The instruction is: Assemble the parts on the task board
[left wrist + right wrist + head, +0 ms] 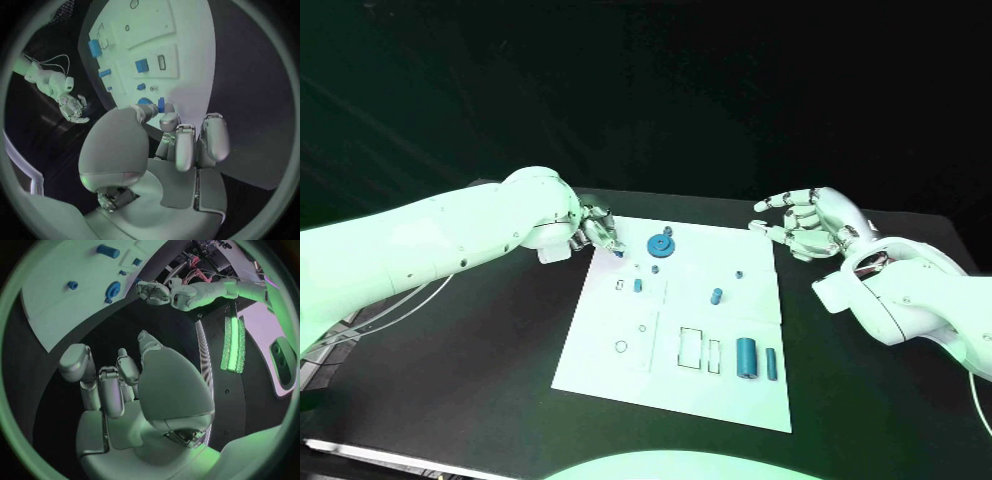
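Parts are lying scattered on the board (610, 365), the round disc (659, 244) sitting just beside the left robot hand (597, 228), whose fingertips are pinching a small blue piece (160, 104) at the board's far corner. Right robot hand (808, 224) is hovering released, fingers spread, off the opposite far corner, farther from the disc.

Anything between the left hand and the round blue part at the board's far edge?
Nothing visible. The left hand sits at the board's far left corner, fingertips toward the round blue part. Only bare white board shows between them in the head view; the left wrist view shows the part just past the fingertips.
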Motion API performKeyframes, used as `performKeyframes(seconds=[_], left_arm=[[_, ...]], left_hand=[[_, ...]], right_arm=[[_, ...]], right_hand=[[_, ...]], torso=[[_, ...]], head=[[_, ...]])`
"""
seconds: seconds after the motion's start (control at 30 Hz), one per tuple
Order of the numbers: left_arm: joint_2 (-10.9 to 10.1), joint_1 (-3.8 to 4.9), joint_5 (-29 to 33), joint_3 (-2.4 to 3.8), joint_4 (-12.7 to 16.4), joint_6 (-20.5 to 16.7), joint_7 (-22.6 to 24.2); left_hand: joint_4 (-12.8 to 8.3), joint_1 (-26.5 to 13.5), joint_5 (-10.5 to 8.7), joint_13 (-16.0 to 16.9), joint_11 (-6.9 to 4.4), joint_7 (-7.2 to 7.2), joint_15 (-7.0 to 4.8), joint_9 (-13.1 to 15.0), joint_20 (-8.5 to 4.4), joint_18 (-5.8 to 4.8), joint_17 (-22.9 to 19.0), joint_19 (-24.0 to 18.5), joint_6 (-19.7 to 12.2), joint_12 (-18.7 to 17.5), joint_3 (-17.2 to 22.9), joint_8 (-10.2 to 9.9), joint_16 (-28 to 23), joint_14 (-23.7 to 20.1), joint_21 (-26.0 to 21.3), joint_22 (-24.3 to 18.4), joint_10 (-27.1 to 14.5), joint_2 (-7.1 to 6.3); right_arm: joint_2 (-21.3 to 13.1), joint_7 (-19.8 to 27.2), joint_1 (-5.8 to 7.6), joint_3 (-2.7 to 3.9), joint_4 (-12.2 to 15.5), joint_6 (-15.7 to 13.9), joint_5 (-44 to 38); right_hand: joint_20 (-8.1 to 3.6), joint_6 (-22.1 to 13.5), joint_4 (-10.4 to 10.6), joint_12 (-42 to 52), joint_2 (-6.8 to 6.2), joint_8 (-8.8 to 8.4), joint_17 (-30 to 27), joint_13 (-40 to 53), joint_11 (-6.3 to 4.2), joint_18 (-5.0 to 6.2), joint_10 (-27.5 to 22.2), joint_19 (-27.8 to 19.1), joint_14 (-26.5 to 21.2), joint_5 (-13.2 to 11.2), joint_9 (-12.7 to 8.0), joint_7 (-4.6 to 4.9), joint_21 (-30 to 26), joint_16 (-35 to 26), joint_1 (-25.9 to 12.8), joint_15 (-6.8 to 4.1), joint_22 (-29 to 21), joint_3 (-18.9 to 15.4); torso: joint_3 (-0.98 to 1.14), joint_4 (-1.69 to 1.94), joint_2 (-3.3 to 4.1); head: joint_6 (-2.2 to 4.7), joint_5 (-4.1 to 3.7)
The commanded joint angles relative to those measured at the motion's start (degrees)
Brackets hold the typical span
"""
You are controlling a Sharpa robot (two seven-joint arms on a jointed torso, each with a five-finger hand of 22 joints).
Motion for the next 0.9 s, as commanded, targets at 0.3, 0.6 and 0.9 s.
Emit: performKeyframes(seconds=[0.3,0.6,0.9], left_arm=[[-4.7,-0.62,-1.4,-0.11,9.4,-4.4,-0.8],[-5.9,-2.22,-4.4,-0.39,12.5,-5.0,-0.8],[-6.0,-3.45,-5.9,-0.5,13.7,-5.2,-0.8]], left_hand=[[-10.4,-1.6,0.48,1.0,-0.22,-0.49,-0.53,3.4,-0.17,-0.47,10.8,1.0,0.5,1.1,11.6,0.8,0.3,4.6,0.7,0.9,1.3,-0.68],[-10.6,-1.9,0.48,1.1,-0.27,-0.54,-0.58,3.5,-0.22,-0.5,10.8,1.1,0.6,1.2,12.1,0.9,0.3,4.6,0.8,1.0,1.5,-0.82],[-10.7,-2.0,0.47,1.2,-0.29,-0.55,-0.59,3.5,-0.23,-0.51,10.8,1.1,0.6,1.2,12.2,0.9,0.3,4.6,0.8,1.1,1.6,-0.84]], right_arm=[[-0.2,0.3,-0.04,0.0,0.1,0.6,-0.2],[-0.2,0.3,-0.05,0.0,0.1,0.7,-0.2],[-0.3,0.4,-0.1,0.0,0.2,0.7,-0.2]], right_hand=[[-0.09,0.1,0.2,-0.1,0.07,0.16,7.6,0.1,-0.2,0.95,-0.2,-0.4,3.9,0.2,0.0,-0.1,-0.2,-0.4,-0.6,-0.44,0.0,0.2],[-0.09,0.1,0.2,-0.1,0.07,0.16,7.6,0.1,-0.2,0.95,-0.2,-0.4,3.9,0.2,0.0,-0.1,-0.2,-0.4,-0.6,-0.44,0.0,0.2],[-0.1,0.1,0.2,-0.2,0.09,0.17,7.5,0.0,-0.2,0.94,-0.2,-0.4,3.9,0.2,-0.1,-0.1,-0.2,-0.4,-0.6,-0.44,0.0,0.2]], torso=[[-0.09,0.16,-0.05],[-0.03,0.01,0.04],[-0.03,0.05,0.02]], head=[[-0.23,0.36],[-0.47,0.67],[-0.73,0.74]])
